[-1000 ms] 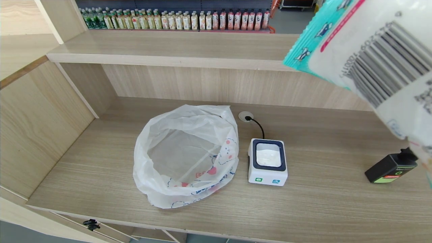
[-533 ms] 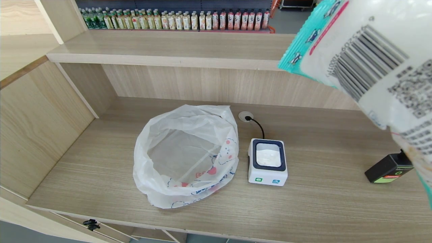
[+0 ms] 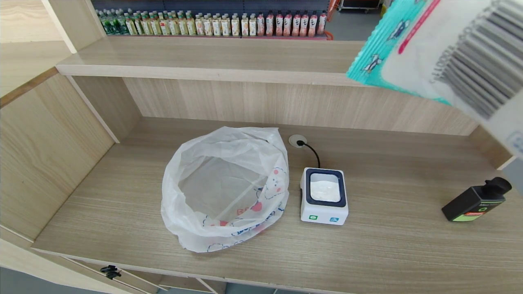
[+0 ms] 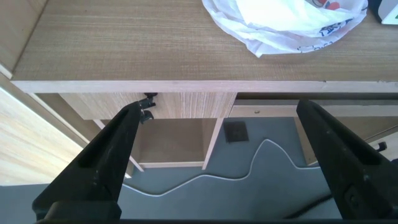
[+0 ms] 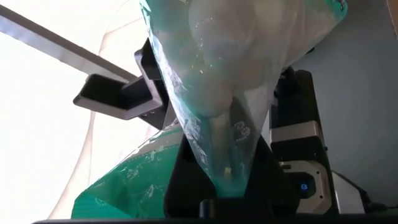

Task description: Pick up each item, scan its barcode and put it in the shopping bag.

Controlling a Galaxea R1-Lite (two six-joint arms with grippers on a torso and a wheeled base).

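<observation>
The right gripper (image 5: 219, 163) is clenched on the lower end of a teal and clear packet (image 3: 443, 49) in which white rounded pieces can be seen, the film being pinched between the dark fingers (image 5: 186, 177). In the head view the packet is held high above the right end of the worktop (image 3: 388, 245), close to the camera, with its barcode (image 3: 476, 75) turned towards the lens. The left gripper (image 4: 221, 109) is held below the front edge of the worktop, its jaws spread wide with nothing between them. A black bottle (image 3: 474, 202) with a green label is laid on its side near the right edge of the worktop. A white scanner (image 3: 325, 196) with a dark-framed window is set near the middle, and a black cable (image 3: 312, 153) is run from it to a round port (image 3: 298, 141) towards the back edge. The shopping bag (image 3: 224, 188), white and translucent with printed figures, is stood open just beside the scanner, on its left side. Rows of drink bottles (image 3: 212, 24) are lined up on a shelf in the room behind.
</observation>
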